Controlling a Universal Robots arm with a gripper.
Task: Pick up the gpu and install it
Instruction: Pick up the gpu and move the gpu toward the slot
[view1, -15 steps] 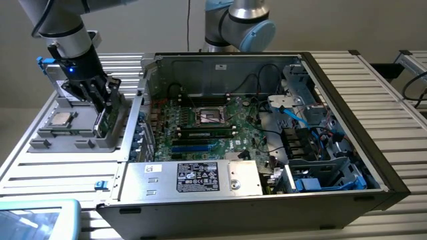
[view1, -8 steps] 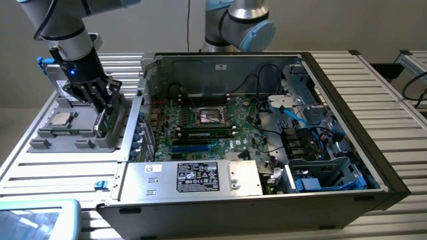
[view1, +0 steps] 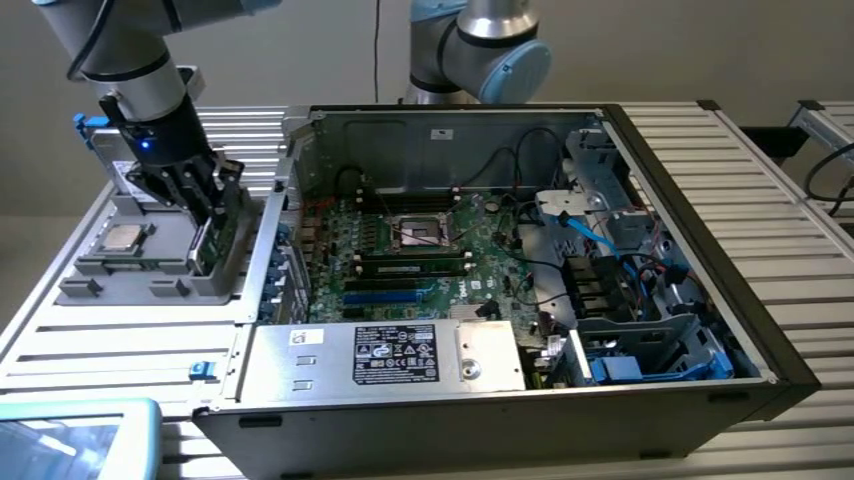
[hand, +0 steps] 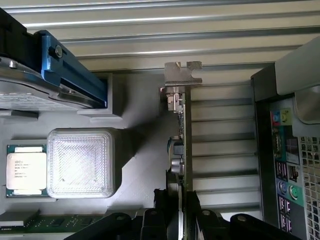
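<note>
Gpu (hand: 187, 131) upright, edge-on, clamped in end effector (hand: 179, 202)

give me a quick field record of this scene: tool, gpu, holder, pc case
tool: low over the holder, closed on the upper edge of the gpu
gpu: standing on edge in the holder, silvery bracket at one end
holder: grey, on the slatted table, on the exterior view's left of the pc case; a processor chip lies in it
pc case: open, motherboard exposed, gpu not installed
</note>
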